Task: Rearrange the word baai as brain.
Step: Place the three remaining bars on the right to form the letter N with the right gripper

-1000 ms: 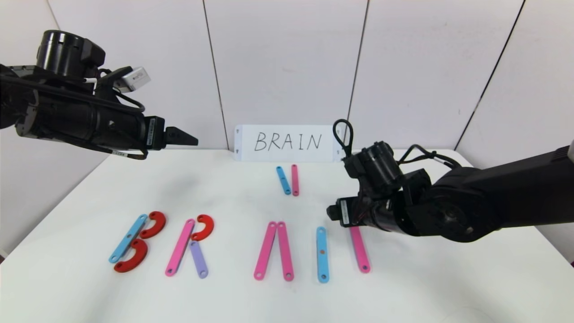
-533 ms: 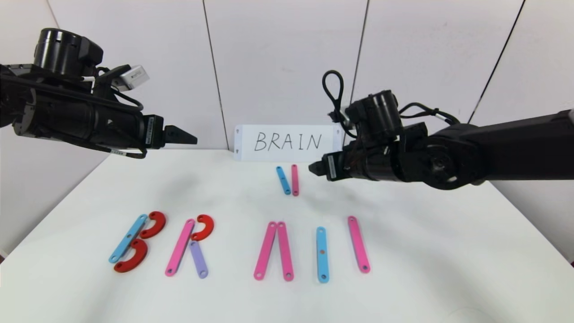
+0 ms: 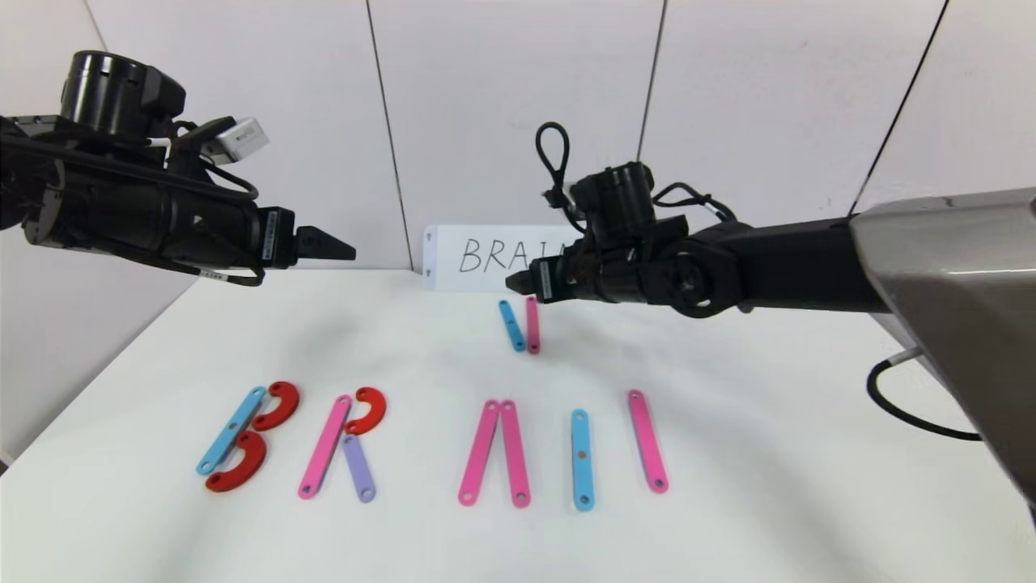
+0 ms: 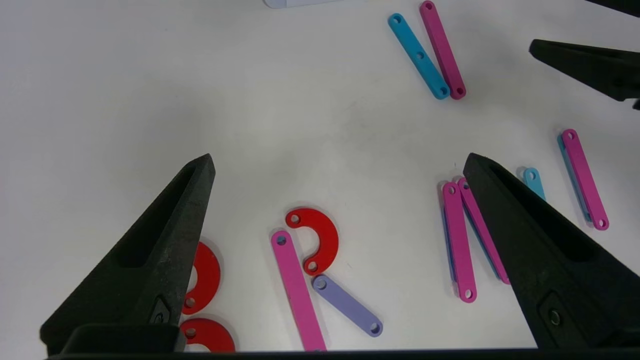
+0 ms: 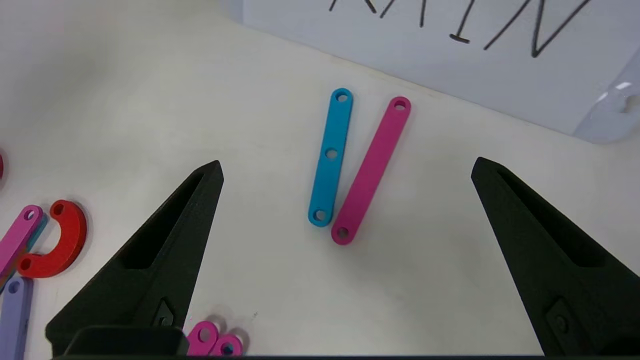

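Note:
The row of letters lies along the table's front: a B (image 3: 243, 437) of a blue strip and two red curves, an R (image 3: 340, 445) of a pink strip, a red curve and a purple strip, two pink strips (image 3: 495, 452) leaning together, a blue strip (image 3: 581, 458) and a lone pink strip (image 3: 647, 440). A spare blue strip (image 5: 330, 156) and a spare pink strip (image 5: 371, 170) lie side by side at the back. My right gripper (image 3: 518, 283) hovers open well above them, holding nothing. My left gripper (image 3: 344, 251) hangs open, high at the left.
A white card (image 3: 486, 257) with handwritten BRAIN stands against the back wall, partly hidden by my right arm. The white table (image 3: 769, 502) ends close in front of the letters. A black cable (image 3: 906, 405) hangs at the right.
My right arm has risen from the lone pink strip at the right and swung back and left to above the spare strips. That strip stays on the table. The left arm is still.

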Robot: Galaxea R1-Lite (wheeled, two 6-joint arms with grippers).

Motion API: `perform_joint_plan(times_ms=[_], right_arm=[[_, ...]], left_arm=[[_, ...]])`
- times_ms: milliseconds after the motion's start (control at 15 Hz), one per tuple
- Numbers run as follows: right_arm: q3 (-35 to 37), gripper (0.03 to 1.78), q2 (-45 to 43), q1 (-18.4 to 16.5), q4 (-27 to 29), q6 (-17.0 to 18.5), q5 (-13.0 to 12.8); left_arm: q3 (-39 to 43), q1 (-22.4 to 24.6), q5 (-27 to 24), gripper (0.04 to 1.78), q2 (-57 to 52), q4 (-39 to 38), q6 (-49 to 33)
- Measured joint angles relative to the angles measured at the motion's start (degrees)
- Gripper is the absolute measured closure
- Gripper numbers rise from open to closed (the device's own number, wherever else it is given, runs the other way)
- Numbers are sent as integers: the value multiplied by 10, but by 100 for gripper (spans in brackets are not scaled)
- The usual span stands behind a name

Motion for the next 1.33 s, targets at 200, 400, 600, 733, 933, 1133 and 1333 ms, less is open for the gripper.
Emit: perform_joint_plan(times_ms=[200,400,600,733,933,1133,1333], right_arm=[[-60,7,50,2,1,-1,5],[-101,7,90,12,0,-3,14],[-108,7,115,22,-2,-5,32],[-109,7,127,26,-7,-5,39],[-109,7,146,29,-44,-13,39],[-111,7,165,29,-54,-17,38],[-111,7,181,28,-81,-25,37]], left_arm=[[0,0,0,8,0,0,0],[0,0,0,8,0,0,0],[0,-1,-1,8,0,1,1],[0,-1,-1,8,0,1,1],[1,-1,-1,8,0,2,1],[2,-1,-1,8,0,2,1],[2,-2,-1,8,0,3,1]])
